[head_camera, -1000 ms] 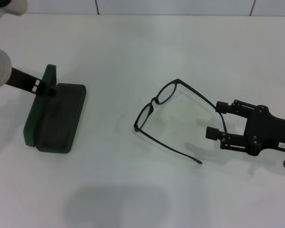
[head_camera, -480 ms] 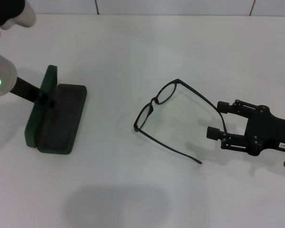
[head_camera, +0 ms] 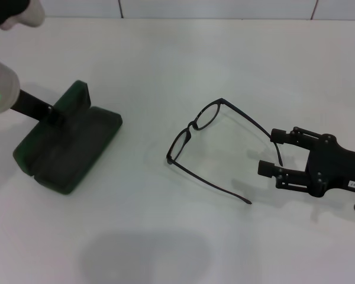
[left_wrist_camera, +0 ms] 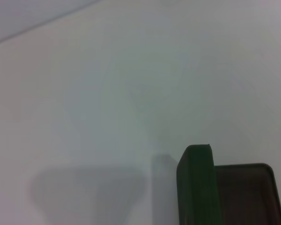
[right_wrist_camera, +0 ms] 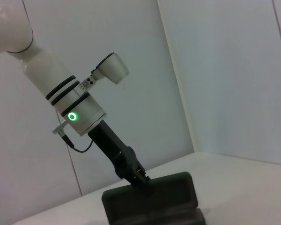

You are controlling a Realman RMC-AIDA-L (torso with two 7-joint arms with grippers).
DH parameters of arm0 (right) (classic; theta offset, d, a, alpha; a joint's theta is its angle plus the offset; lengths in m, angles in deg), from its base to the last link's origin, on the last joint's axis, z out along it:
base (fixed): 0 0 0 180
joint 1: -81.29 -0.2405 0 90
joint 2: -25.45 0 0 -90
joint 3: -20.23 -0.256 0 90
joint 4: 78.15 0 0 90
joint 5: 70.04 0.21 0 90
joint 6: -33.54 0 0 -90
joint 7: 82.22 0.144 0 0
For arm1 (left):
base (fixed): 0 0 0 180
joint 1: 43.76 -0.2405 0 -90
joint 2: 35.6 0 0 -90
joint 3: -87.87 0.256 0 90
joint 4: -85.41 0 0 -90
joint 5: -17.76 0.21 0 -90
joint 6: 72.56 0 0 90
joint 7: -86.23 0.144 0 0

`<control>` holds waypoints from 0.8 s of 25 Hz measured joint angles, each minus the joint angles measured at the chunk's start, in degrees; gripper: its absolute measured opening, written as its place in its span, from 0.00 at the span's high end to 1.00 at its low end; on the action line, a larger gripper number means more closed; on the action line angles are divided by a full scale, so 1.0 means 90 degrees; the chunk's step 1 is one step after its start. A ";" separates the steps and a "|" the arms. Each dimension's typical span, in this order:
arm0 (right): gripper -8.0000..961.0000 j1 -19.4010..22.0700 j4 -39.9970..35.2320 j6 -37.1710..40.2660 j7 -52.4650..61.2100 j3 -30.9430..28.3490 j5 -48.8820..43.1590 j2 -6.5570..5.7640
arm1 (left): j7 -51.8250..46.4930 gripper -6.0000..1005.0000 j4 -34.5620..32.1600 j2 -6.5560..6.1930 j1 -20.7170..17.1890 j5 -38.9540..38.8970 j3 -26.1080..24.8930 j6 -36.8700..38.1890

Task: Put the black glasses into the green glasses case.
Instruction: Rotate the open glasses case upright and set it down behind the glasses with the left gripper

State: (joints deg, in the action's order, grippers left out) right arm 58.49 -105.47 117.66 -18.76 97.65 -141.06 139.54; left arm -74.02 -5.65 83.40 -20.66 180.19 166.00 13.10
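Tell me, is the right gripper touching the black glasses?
Cannot tell. In the head view the right gripper straddles a temple of the black glasses, but no contact or gap is plain.

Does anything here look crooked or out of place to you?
Only mildly. The green glasses case lies open and skewed on the white table, with the left claw gripping its raised lid. The black glasses rest unfolded, temples spread, one temple straddled by the right claw. Nothing looks spilled or broken.

Left pincer point(head_camera: 54, 110) reaches low from the far left; right pincer point(head_camera: 272, 152) rests with fingers spread.
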 joint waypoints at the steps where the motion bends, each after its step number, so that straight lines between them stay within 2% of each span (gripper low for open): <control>1: 0.17 0.0016 0.0000 0.0023 0.0000 0.0000 0.0000 0.0006 | 0.0023 0.75 -0.0085 0.0001 -0.0012 0.0000 -0.0004 0.0002; 6: 0.17 0.0032 0.0000 0.0252 0.0000 0.0011 -0.0001 0.0028 | 0.0226 0.79 -0.0848 0.0052 -0.0029 0.0001 -0.0007 -0.0092; 10: 0.17 -0.0027 -0.0003 0.0764 0.0000 0.0109 -0.0002 0.0056 | 0.0489 0.79 -0.1009 0.0078 0.0061 -0.0043 0.0426 -0.0622; 16: 0.17 -0.0087 0.0012 0.1010 0.0022 0.0381 -0.0148 0.0168 | 0.1378 0.79 -0.0315 0.0081 0.0325 -0.0025 0.1569 -0.2380; 20: 0.17 -0.0055 0.0087 0.1012 0.0023 0.0506 -0.0146 0.0202 | 0.1840 0.79 0.0477 0.0089 0.0828 -0.0038 0.1793 -0.3061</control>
State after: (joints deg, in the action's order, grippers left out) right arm 57.99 -104.69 126.76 -18.55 102.21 -142.37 141.36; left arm -57.47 -1.36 84.20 -13.21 179.85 182.13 -14.45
